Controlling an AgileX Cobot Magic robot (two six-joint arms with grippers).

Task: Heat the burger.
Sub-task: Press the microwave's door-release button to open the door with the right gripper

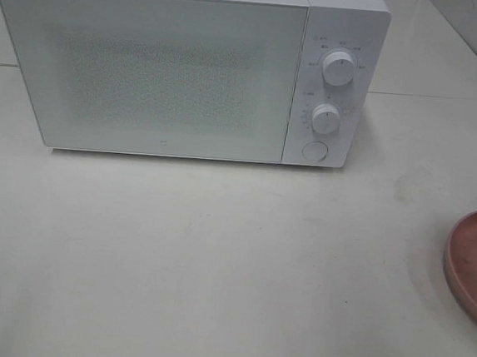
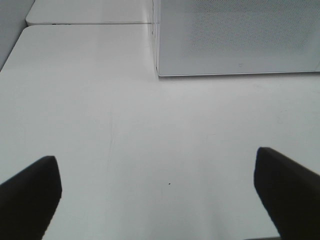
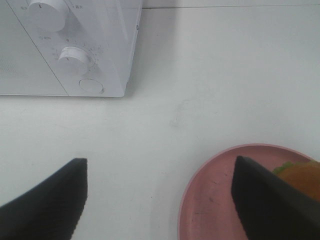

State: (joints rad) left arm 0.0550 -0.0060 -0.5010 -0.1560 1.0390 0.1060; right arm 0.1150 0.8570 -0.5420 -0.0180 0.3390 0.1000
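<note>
White tabletop (image 1: 214, 268) w/ microwave (image 1: 172, 72), pink plate (image 1: 475, 258); L claw (image 2: 156, 156), R claw (image 3: 159, 160) both wide.

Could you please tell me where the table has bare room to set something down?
The table is bare in front of the microwave, across to the pink plate at the right edge. Crowded only there, with the burger on it.

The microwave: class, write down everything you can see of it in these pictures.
The microwave is a white, boxy, plastic-looking oven standing upright at the back of the pale table. Its door is shut, with a speckled window. The panel at its right carries an upper dial and a lower dial above a round button. Only the table touches it.
</note>
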